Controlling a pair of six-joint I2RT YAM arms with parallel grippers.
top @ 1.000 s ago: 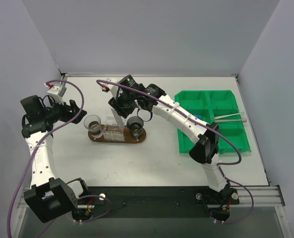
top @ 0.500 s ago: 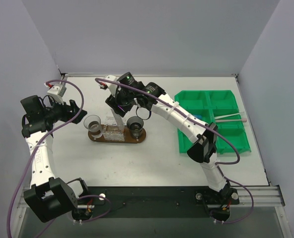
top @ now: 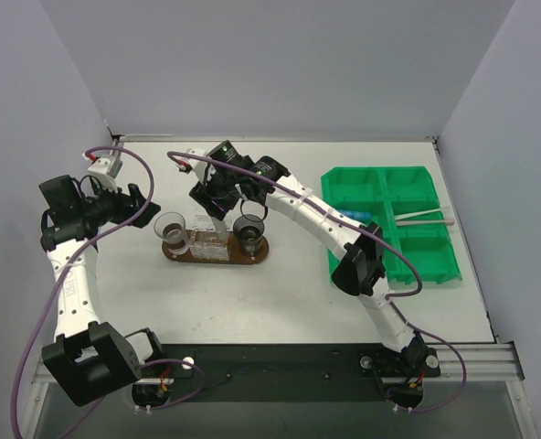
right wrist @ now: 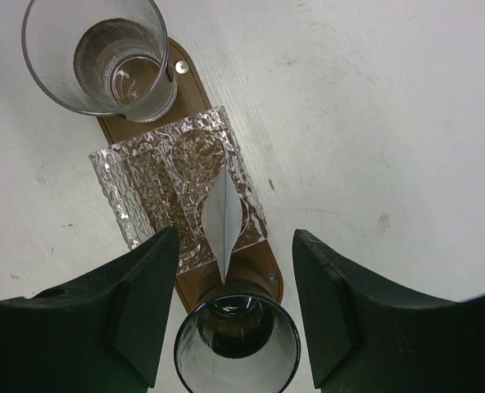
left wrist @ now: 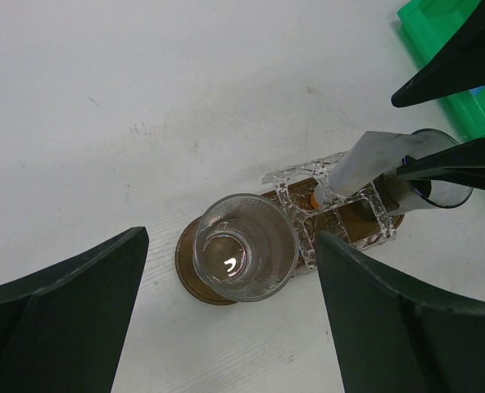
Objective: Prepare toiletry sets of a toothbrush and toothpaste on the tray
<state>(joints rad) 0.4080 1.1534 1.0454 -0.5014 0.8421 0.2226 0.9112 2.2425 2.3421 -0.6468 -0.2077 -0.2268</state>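
Observation:
The dark brown oval tray (top: 262, 251) carries two clear cups (top: 172, 229) (top: 249, 230) and a clear textured holder (top: 208, 244) between them. A toothpaste tube (top: 217, 218) stands upright in the holder, its orange cap (left wrist: 315, 199) down; from above it shows edge-on (right wrist: 224, 214). My right gripper (top: 212, 196) (right wrist: 236, 239) is open just above the tube, not touching it. My left gripper (top: 132, 203) (left wrist: 233, 239) is open and empty, left of the tray (left wrist: 187, 268). A pale pink toothbrush (top: 426, 217) lies across the green bin.
A green sectioned bin (top: 417, 183) stands at the right, with a blue tube (top: 360, 215) at its left side. My left arm is at the far left. Walls close the table's back and sides.
My right wrist has shifted left and a little lower above the tube. The tube still stands in the holder. The left arm has barely moved.

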